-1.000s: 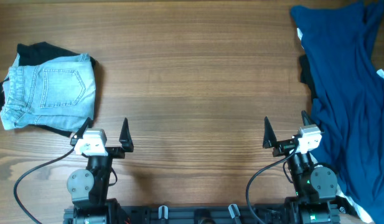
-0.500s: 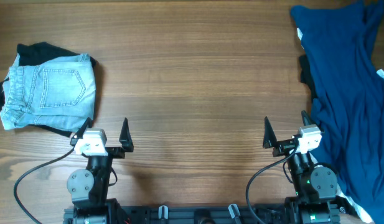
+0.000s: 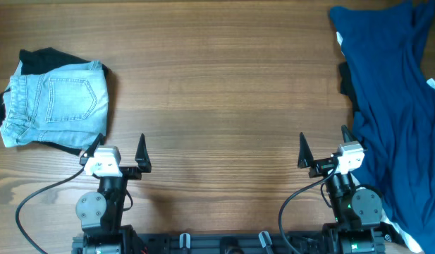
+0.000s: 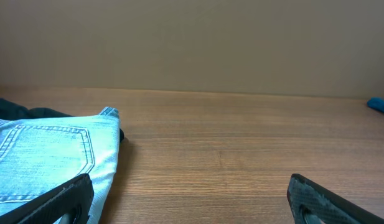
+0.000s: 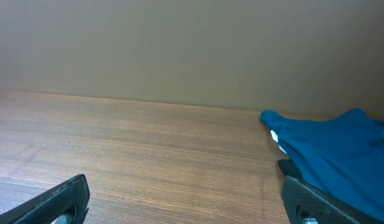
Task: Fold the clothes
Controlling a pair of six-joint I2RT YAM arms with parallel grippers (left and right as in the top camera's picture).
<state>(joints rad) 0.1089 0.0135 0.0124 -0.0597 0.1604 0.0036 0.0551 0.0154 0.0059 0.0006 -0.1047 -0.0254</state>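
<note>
At the bottom of the frame, the left gripper (image 3: 120, 149) and right gripper (image 3: 324, 147) hover well above the table, jaws spread wide, holding nothing. The navy garment (image 3: 393, 92) lies just right of the right gripper, nearer that arm, its length running up the right edge. The denim shorts (image 3: 58, 102) lie folded at upper left over a black garment (image 3: 44, 60).

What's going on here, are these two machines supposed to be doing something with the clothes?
Nothing is being handled right now. The left gripper and right gripper both sit open and empty at the near edge of the table. The light-blue denim shorts lie in a compact bundle on a black garment at the far left. A big navy garment lies loose and unfolded on the right, beside the right arm.
</note>
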